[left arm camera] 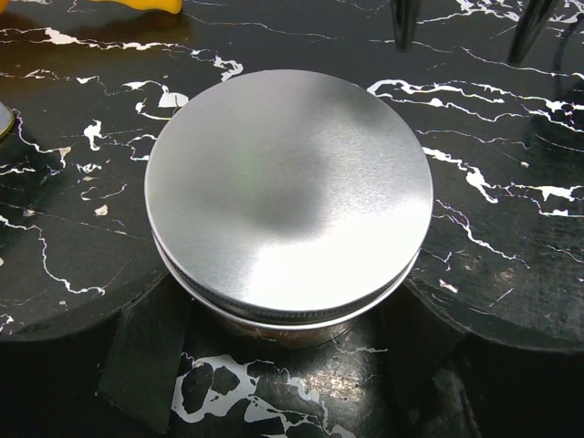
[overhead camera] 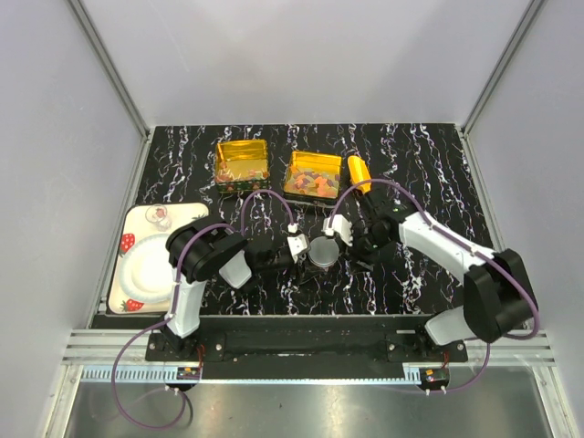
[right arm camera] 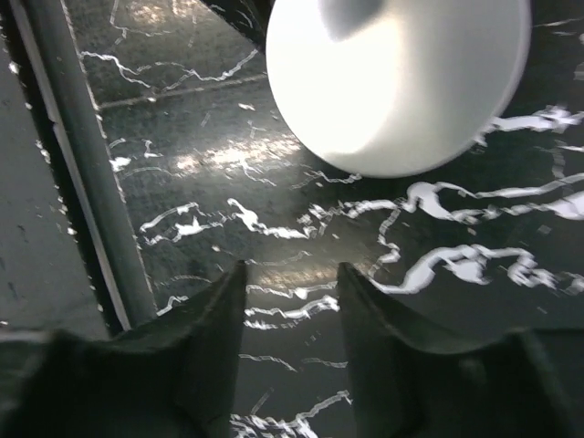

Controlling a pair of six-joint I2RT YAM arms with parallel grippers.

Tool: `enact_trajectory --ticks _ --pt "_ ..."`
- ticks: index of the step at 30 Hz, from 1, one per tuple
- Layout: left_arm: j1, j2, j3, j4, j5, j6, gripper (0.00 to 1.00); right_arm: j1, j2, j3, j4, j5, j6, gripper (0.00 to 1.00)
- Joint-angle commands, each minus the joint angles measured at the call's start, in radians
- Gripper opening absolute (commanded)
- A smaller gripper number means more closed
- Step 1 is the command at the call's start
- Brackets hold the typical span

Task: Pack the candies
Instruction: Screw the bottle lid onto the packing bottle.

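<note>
A round metal tin with a plain silver lid stands mid-table. My left gripper grips its body from the left; its fingers flank the tin, with their tips hidden under the lid's rim. My right gripper is just right of the tin, open and empty, with the lid ahead of it. The candies fill the right gold tin. A few more lie in the left gold tin.
A yellow-orange scoop lies right of the gold tins; its edge shows in the left wrist view. A strawberry-patterned tray with a white plate and a small glass piece sits far left. The frame rail runs alongside.
</note>
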Motion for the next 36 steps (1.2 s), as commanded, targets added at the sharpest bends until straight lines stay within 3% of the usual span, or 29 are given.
enact_trajectory --ticks 1,7,13,18,26,36 --pt "0.012 -0.018 0.006 0.265 -0.028 0.031 0.31 -0.014 -0.115 0.059 -0.014 0.081 -0.042 0.59" --pt "0.012 -0.015 0.005 0.269 -0.014 0.029 0.3 -0.015 -0.06 0.183 0.059 -0.005 -0.015 0.69" --pt "0.012 -0.016 -0.005 0.285 0.012 0.043 0.3 -0.014 0.018 0.194 0.202 -0.093 -0.042 0.8" --pt "0.012 -0.002 0.003 0.283 0.052 0.015 0.3 -0.014 0.155 0.304 0.216 -0.191 0.008 0.8" --pt "0.012 -0.001 0.005 0.289 0.055 0.02 0.3 -0.014 0.227 0.254 0.371 -0.278 0.108 0.81" --pt "0.012 0.001 0.005 0.289 0.054 0.021 0.3 -0.012 0.29 0.257 0.363 -0.312 0.126 0.79"
